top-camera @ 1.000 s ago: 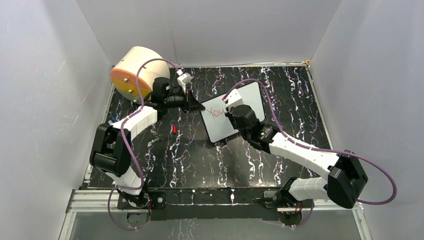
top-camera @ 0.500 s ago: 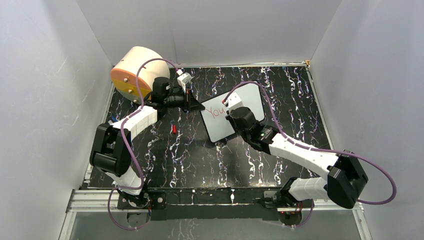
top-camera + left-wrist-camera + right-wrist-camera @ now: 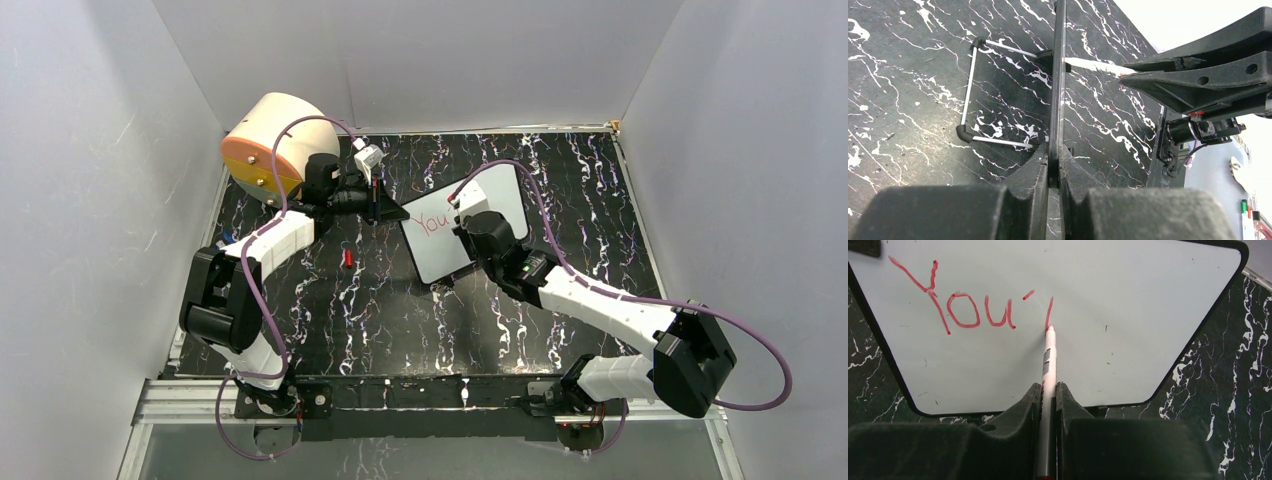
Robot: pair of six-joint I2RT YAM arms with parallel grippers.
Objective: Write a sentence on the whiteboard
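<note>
The whiteboard (image 3: 500,205) stands tilted on a wire stand near the middle of the table; it fills the right wrist view (image 3: 1128,330) and shows edge-on in the left wrist view (image 3: 1056,75). Red lettering (image 3: 955,305) reads "You'" plus one short stroke (image 3: 1049,312). My right gripper (image 3: 1048,395) is shut on a white marker (image 3: 1048,365) whose red tip touches the board at the stroke's foot. My left gripper (image 3: 1053,162) is shut on the board's left edge, also seen from above (image 3: 385,212).
A beige drum with an orange face (image 3: 270,150) lies at the far left by the left arm. A small red cap (image 3: 347,258) lies on the black marbled table (image 3: 380,310). The wire stand (image 3: 970,90) sits behind the board. Grey walls enclose three sides.
The right gripper has barely moved across the board with the marker. The left arm and board have not moved.
</note>
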